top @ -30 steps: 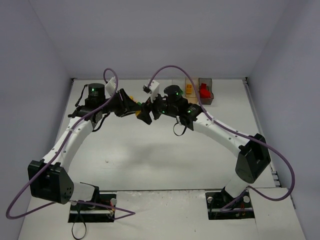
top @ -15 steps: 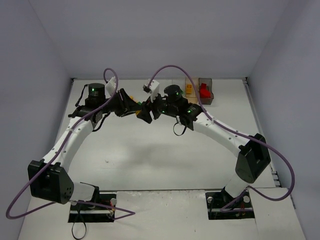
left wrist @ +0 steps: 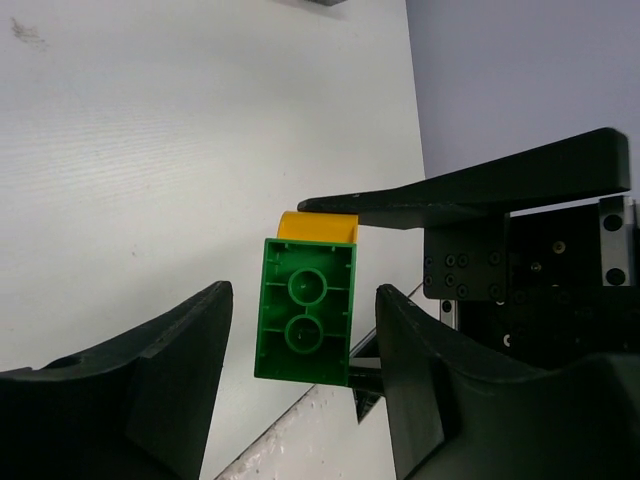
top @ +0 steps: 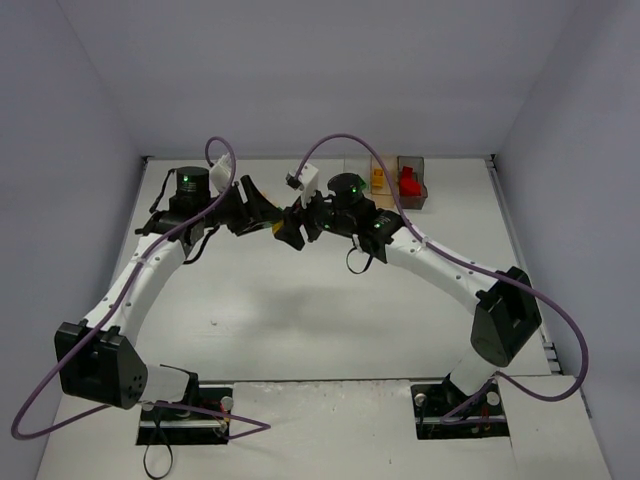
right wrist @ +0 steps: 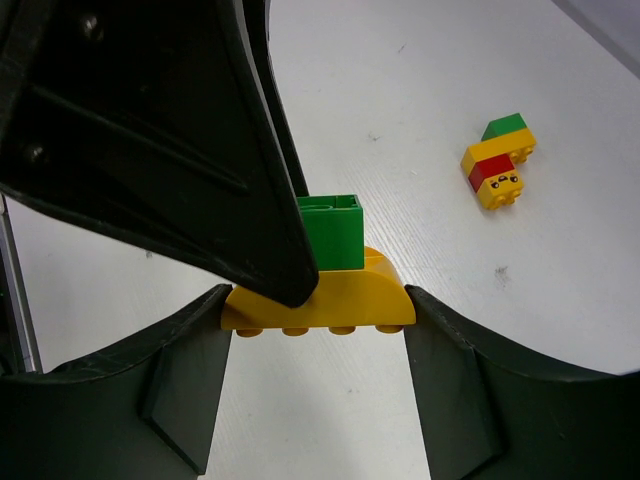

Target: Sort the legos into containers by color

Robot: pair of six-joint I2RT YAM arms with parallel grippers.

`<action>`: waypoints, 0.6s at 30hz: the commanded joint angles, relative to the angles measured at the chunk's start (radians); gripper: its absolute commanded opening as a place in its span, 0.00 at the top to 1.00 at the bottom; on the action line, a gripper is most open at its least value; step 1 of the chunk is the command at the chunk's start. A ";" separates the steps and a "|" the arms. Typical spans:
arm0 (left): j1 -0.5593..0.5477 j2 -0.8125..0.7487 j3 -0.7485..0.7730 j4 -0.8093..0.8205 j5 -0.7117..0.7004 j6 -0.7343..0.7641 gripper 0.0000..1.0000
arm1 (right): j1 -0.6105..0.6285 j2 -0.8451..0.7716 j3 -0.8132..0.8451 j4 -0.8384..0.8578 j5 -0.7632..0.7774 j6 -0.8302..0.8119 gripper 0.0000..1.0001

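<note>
We find both grippers meeting above the table (left wrist: 150, 150), at one two-piece stack.

1. Right gripper (right wrist: 318, 310): clamped on the yellow brick (right wrist: 345, 290). Its matte black curved fingers press the two ends of the brick. The brick is glossy plastic, long, with rounded upper corners and a row of studs along its lower edge as seen from the right wrist.

2. Green brick (left wrist: 304, 310): a smooth rectangular block seated on the yellow brick, on the side away from the right gripper's palm. Its hollow underside, with two round tubes, faces the left wrist camera.

3. Left gripper (left wrist: 303, 290): released. Its thick, dull black fingers flank the green brick, with a narrow gap on each side. One flat finger (left wrist: 450, 190) of the right gripper lies against the yellow brick, beyond the green one.

4. Clump (right wrist: 498, 160): green, yellow, red and yellow pieces joined together, lying on the table beyond and to the left of the right gripper.

5. Boxes (top: 400, 180): transparent, set well behind the right gripper. The dark one holds a red brick (top: 408, 183). The orange-tinted one beside it holds something yellow, too small to tell more.
</note>
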 commanded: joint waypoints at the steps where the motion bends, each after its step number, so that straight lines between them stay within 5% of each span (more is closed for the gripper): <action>1: 0.004 -0.044 0.076 0.026 -0.038 0.031 0.47 | 0.002 -0.063 -0.001 0.072 -0.002 -0.009 0.88; 11: 0.004 -0.038 0.059 0.068 -0.031 0.000 0.51 | 0.002 -0.069 -0.002 0.068 0.002 -0.010 0.87; 18: 0.004 -0.046 0.049 0.069 -0.042 -0.005 0.72 | 0.004 -0.067 -0.005 0.065 0.001 -0.012 0.87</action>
